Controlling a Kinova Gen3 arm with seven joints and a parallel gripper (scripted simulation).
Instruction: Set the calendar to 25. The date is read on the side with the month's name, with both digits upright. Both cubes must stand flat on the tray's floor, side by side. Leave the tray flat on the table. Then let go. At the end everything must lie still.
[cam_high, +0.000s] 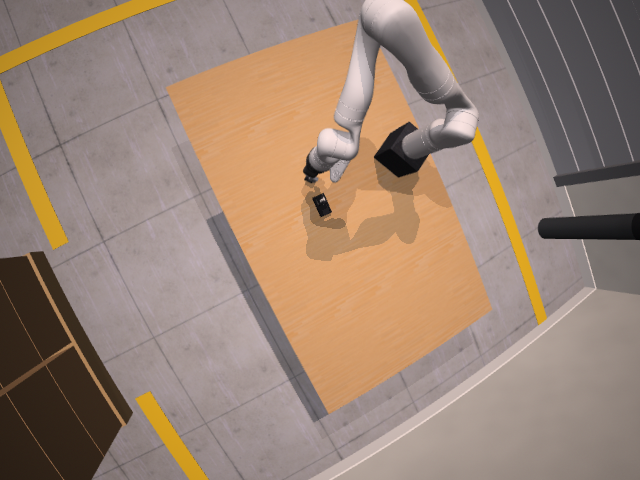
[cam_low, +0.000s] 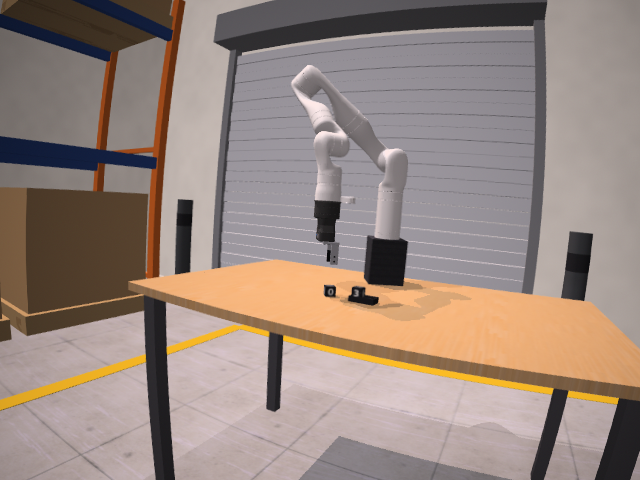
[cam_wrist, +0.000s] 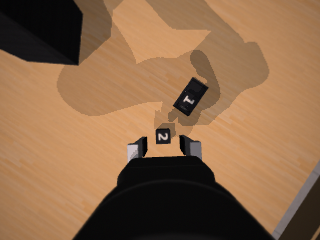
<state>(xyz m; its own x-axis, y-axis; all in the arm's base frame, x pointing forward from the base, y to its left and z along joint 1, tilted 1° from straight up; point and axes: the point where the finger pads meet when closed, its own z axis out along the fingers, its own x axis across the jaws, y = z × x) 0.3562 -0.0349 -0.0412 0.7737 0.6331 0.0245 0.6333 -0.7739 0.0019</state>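
A small black tray lies on the wooden table with one black cube in it, whose top face shows 1. In the exterior view that cube (cam_low: 356, 292) shows 3 on its near side, at the left end of the tray (cam_low: 362, 299). A second black cube (cam_wrist: 163, 135) (cam_low: 330, 290) stands on the table outside the tray, with 2 on top and 0 on its near side. My gripper (cam_wrist: 163, 142) (cam_low: 331, 255) is open and empty and hangs well above the loose cube. The tray also shows in the top view (cam_high: 322, 204).
The arm's black base block (cam_low: 385, 259) stands on the table behind and to the right of the tray; in the wrist view it is at the top left (cam_wrist: 40, 30). The table's edge shows at the lower right of the wrist view.
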